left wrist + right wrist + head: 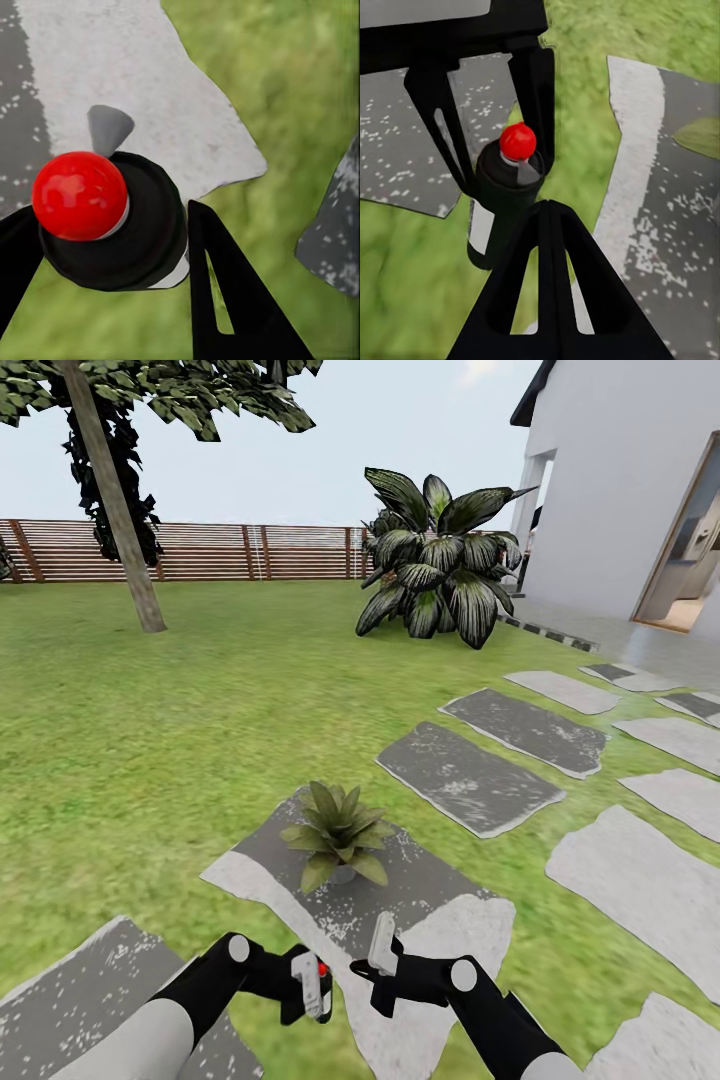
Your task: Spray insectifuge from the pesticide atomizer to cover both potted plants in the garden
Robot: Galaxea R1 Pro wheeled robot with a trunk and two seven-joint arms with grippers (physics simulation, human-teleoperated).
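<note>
Our left gripper (312,985) is closed around the sprayer (112,221), whose red knob (79,195) sticks up between the fingers. Our right gripper (383,952) hangs just beside it, and we cannot tell how far it is parted. One potted plant (335,835) stands on a stepping stone (420,920) just ahead of both grippers.

2 arms with grey rounded forearms, black wrist links and round grey joint caps; left hand (308,985) and right hand (383,950) have black fingers.
</note>
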